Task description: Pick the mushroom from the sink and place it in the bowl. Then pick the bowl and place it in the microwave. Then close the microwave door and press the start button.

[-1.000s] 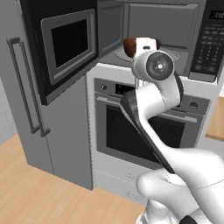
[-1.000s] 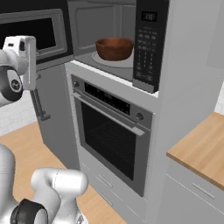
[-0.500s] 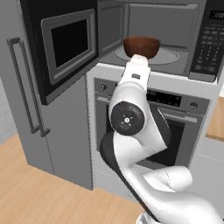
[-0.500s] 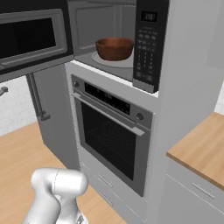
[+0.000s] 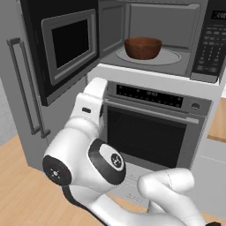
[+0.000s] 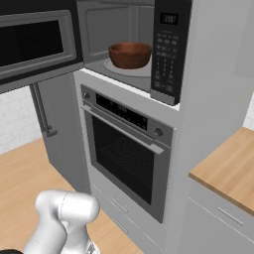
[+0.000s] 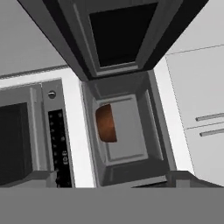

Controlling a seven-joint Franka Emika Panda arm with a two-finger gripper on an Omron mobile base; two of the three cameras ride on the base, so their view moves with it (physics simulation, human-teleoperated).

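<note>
Dark grey microwave door [image 5: 66,46] stands open at left; the bowl [image 5: 142,47] sits on the turntable inside the microwave [image 6: 149,49] (mushroom not discernible). The gripper's fingers are spread, holding nothing. Push the door's outer face squarely until latched.

No text can be read: the microwave's button panel [image 6: 165,59] and the oven's control strip [image 5: 149,96] bear only illegible marks.
</note>
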